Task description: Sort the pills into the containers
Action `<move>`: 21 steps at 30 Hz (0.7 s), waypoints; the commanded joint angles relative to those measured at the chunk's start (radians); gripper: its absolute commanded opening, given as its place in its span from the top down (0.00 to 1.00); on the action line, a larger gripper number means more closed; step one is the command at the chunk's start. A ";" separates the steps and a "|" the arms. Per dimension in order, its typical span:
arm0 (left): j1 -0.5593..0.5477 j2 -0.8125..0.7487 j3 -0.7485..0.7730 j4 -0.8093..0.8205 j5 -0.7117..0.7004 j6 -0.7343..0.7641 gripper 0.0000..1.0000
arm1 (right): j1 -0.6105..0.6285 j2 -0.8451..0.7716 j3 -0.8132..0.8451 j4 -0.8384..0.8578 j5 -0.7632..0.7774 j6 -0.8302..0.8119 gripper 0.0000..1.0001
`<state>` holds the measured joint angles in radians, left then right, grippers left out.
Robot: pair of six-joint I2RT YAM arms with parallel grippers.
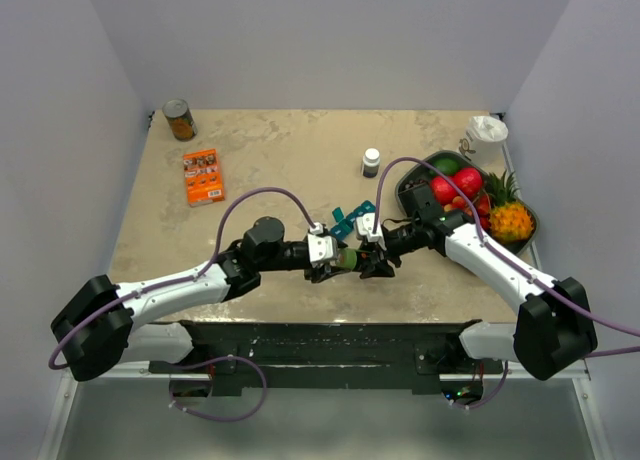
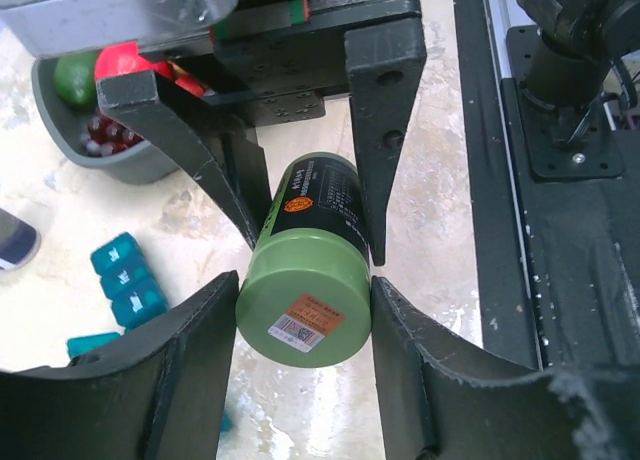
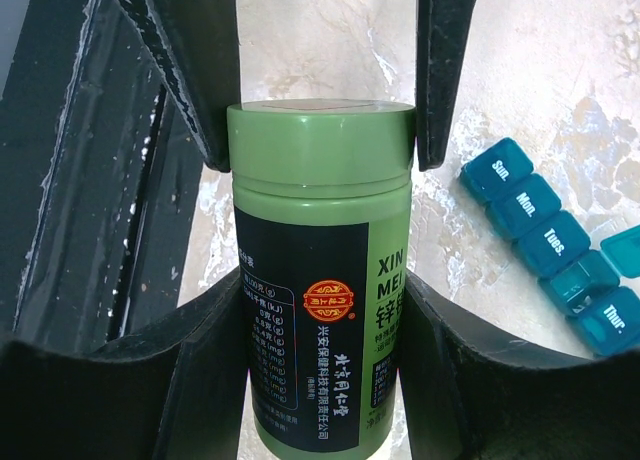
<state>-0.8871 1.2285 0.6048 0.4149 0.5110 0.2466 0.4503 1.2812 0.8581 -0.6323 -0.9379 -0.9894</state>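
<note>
The surface (image 1: 290, 145) is beige and marbled with pale blotches. A brown tin can (image 1: 179, 120) stands at its far left corner, and an orange box (image 1: 203, 175) lies flat a little nearer. A small dark bottle (image 1: 371, 161) (white cap) stands mid-back. The teal containers (image 3: 545, 242) lie near the middle. A grey tray (image 1: 404, 192) of fruit sits on the right, with a white item (image 1: 487, 135) behind it.

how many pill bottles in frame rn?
2. The green bottle is gripped by the left gripper at its cap and the right gripper on its body; a small dark bottle stands farther back on the table. More could hide behind the arms.
</note>
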 commanded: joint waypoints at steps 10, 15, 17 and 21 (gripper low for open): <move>-0.010 -0.003 0.162 -0.294 -0.286 -1.293 1.00 | -0.007 -0.028 0.012 0.051 -0.021 0.029 1.00; -0.032 -0.057 0.151 -0.331 -0.354 -1.583 0.76 | -0.007 -0.029 0.012 0.051 -0.019 0.034 1.00; -0.032 -0.055 0.154 -0.314 -0.347 -1.566 0.44 | -0.009 -0.033 0.010 0.052 -0.019 0.035 1.00; -0.027 -0.078 0.147 -0.330 -0.330 -1.463 0.05 | -0.018 -0.037 0.012 0.051 -0.022 0.037 1.00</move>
<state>-0.9039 1.2083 0.7349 0.0601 0.1543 -1.1728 0.4435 1.2736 0.8581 -0.6155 -0.9405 -0.9592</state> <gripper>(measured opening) 0.860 0.549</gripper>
